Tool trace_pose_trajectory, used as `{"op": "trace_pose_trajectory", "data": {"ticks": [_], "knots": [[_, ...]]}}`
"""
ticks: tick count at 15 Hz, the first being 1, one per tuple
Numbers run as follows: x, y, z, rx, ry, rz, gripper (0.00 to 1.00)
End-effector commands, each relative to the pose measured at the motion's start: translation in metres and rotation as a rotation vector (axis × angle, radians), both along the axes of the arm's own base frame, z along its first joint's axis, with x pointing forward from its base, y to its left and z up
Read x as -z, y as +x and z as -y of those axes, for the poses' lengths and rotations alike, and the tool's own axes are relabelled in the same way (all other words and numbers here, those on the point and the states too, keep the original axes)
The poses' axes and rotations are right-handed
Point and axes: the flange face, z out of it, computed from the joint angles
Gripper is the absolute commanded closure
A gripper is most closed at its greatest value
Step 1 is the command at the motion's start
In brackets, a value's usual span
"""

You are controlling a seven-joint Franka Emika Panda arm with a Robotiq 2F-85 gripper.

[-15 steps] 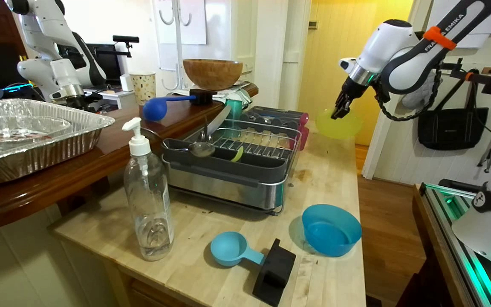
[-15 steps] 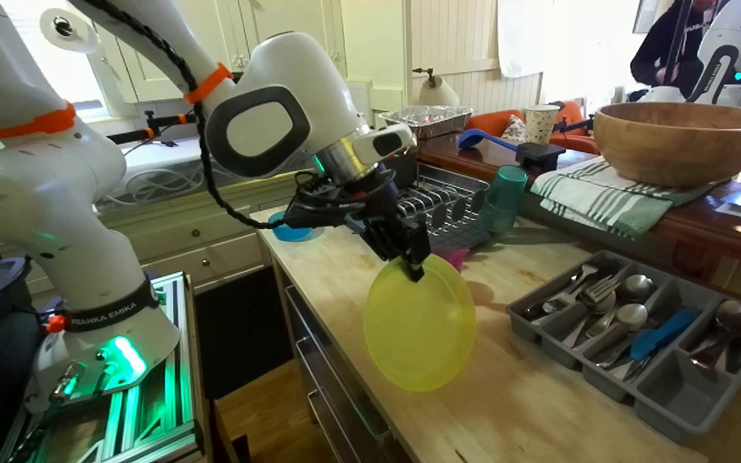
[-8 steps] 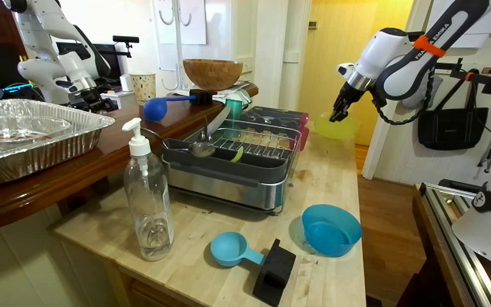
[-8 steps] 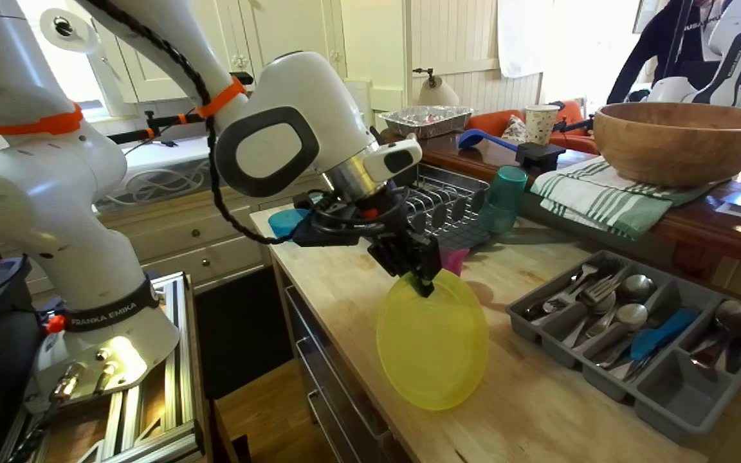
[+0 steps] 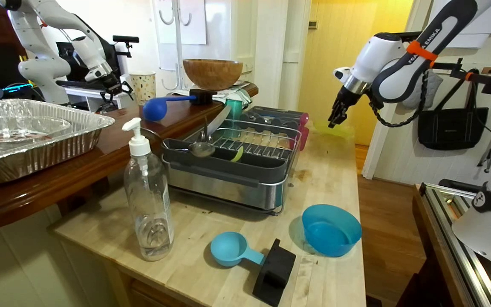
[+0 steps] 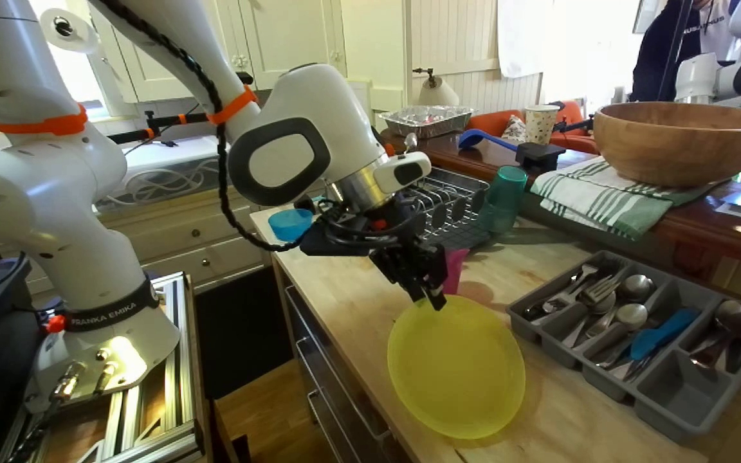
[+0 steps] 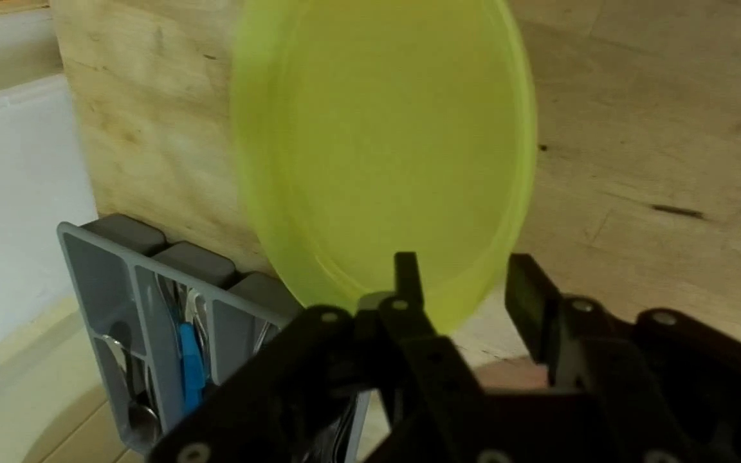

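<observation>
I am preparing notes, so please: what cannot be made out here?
Yellow plate: one end cut off by wrist view's top edge, rim partly behind claw.
Wooden bowl: inside bottom hidden by its wall, both exterior views.
Pump bottle: label turned aside, unreadable in an exterior view.

Wall (image 5: 352, 51): yellow, past the far end of your counter (image 5: 326, 179); white panelling (image 5: 399, 164) shows beside it;
Floor (image 5: 388, 217): brown wood, running along your counter's edge;
Cabinets (image 6: 293, 38): cream, in an exterior view; you see knobbed drawers (image 6: 171, 235) below;
Window (image 6: 78, 80): bright white, next to your cabinets;
Lamp (image 6: 438, 93): pale, before whitish boarding (image 6: 454, 32); you get strong glare (image 6: 583, 38) farther right.
</observation>
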Motion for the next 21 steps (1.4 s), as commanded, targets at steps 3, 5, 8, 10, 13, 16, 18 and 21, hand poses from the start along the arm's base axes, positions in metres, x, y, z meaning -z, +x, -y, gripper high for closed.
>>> {"op": "trace_pose_trajectory", "data": {"ticks": [3,5,8,10,13,16,18,21], "knots": [[0.011,0.006,0.001,-0.016,-0.002,-0.013,0.13],[0.008,0.007,0.003,-0.015,-0.008,-0.009,0.00],[-0.015,0.008,0.013,0.025,-0.034,0.013,0.00],[-0.029,0.004,0.005,0.037,-0.022,0.011,0.00],[-0.048,0.000,-0.016,0.058,0.036,0.027,0.00],[-0.077,0.002,-0.040,0.104,0.145,0.061,0.00],[-0.104,0.010,-0.059,0.138,0.223,0.094,0.00],[-0.136,0.027,-0.094,0.154,0.315,0.136,0.00]]}}
